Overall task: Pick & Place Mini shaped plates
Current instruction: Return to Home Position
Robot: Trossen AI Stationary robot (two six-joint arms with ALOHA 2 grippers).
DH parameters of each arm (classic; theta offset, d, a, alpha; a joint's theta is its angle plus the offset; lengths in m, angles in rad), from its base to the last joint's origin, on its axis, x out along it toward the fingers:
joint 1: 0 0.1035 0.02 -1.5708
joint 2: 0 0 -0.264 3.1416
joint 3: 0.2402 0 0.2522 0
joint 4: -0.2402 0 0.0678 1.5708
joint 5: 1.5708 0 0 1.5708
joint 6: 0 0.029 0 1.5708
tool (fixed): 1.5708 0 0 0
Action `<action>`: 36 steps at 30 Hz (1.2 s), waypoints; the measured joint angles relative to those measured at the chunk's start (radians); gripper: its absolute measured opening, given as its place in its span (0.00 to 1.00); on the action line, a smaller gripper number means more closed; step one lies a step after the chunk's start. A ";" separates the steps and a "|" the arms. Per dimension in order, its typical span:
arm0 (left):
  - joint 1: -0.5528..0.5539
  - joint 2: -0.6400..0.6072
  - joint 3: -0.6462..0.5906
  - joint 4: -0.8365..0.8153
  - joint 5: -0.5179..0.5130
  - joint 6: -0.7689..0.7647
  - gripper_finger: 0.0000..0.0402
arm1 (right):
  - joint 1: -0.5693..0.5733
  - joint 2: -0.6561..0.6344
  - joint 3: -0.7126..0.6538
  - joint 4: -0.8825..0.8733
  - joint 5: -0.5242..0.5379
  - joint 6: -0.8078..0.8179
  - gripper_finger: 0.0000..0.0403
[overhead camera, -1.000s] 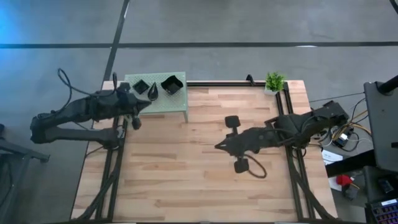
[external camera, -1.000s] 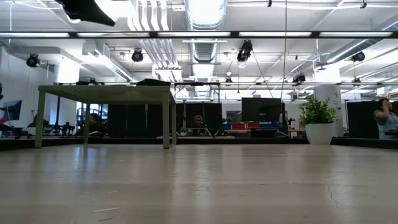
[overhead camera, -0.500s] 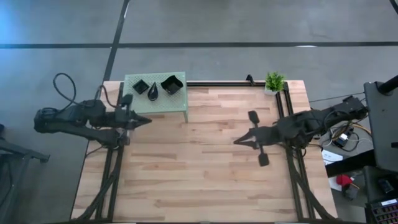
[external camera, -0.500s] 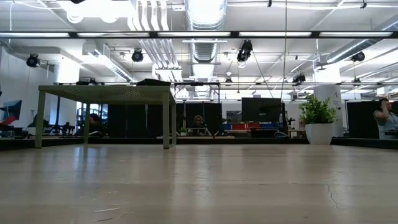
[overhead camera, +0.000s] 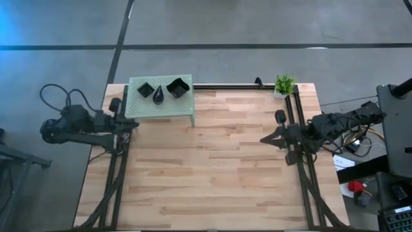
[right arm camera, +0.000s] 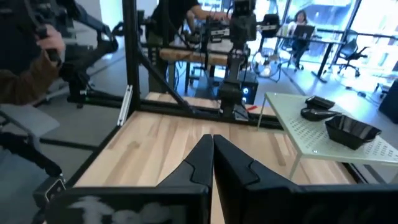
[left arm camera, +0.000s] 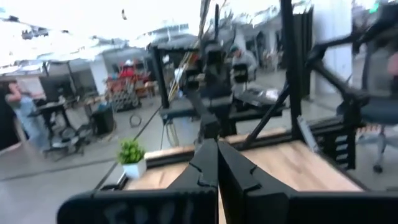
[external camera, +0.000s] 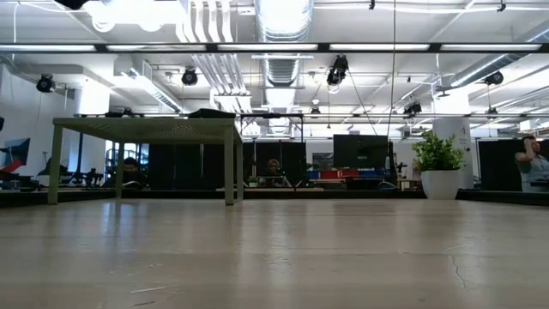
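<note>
Both jaws are clenched empty; left gripper [left arm camera: 217, 149] and right gripper [right arm camera: 212, 144] sit at opposite edges of the table [overhead camera: 206, 187]. Plates [overhead camera: 159, 91] rest on the stand [overhead camera: 185, 107], so homing seems almost done; only parking is needed.

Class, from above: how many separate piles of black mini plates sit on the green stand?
3, on the green stand: a small square pile at its left, a drop-shaped pile in the middle, a larger square pile at its right. Plates underneath may be hidden.
</note>
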 joint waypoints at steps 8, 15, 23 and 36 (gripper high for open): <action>0.000 -0.132 -0.028 -0.010 0.014 -0.015 0.00 | 0.000 -0.155 -0.105 0.057 0.001 -0.030 0.02; 0.000 -0.210 -0.030 -0.032 0.015 -0.005 0.00 | 0.000 -0.251 -0.171 0.088 0.008 -0.056 0.02; 0.000 -0.217 -0.032 -0.027 0.016 0.004 0.00 | 0.000 -0.360 -0.215 0.094 0.009 -0.069 0.02; 0.000 -0.217 -0.042 -0.032 0.015 0.013 0.00 | 0.000 -0.552 -0.294 0.089 0.008 -0.089 0.02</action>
